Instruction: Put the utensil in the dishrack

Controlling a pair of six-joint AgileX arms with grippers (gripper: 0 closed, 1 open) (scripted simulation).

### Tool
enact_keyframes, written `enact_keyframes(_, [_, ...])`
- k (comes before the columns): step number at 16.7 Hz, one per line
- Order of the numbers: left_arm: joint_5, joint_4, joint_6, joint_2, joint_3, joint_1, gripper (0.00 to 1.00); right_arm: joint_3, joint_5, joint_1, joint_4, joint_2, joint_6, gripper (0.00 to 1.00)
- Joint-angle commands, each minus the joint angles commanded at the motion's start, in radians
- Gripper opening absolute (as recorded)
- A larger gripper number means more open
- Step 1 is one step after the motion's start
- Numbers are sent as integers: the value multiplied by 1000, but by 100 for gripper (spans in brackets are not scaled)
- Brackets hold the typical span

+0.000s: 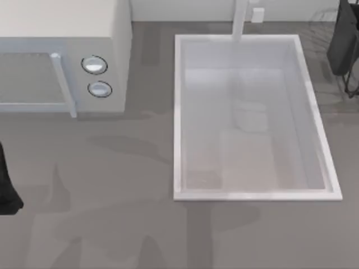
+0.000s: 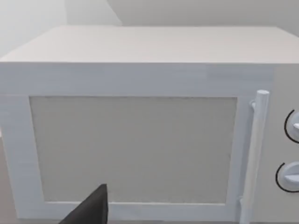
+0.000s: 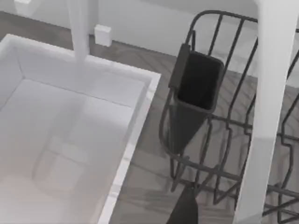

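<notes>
One white shaft, seemingly the utensil (image 3: 268, 93), stands nearly upright close by the right gripper (image 1: 343, 45), directly over the dishrack (image 3: 196, 88) at the table's right edge. Whether that gripper clamps it cannot be told. The left arm (image 1: 7, 190) is parked at the left edge, its grip likewise unclear.

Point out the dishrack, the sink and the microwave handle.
dishrack (image 3: 219, 140): right wrist view, on a black wire at the rack's side.
sink (image 1: 252, 195): top view, on the white near rim.
microwave handle (image 2: 256, 154): left wrist view, mid-length on the upright bar.
</notes>
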Motion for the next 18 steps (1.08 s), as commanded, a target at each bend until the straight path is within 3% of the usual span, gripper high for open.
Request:
enact_keyframes(4, [0, 0, 0, 0, 0, 0, 100, -52, -132, -224, 321, -95, 208, 0])
enact_keyframes(8, [0, 0, 0, 0, 0, 0, 100, -82, -214, -362, 484, -163, 341, 0])
enact_keyframes(18, [0, 0, 0, 0, 0, 0, 100, -86, -205, -347, 568, -100, 358, 0])
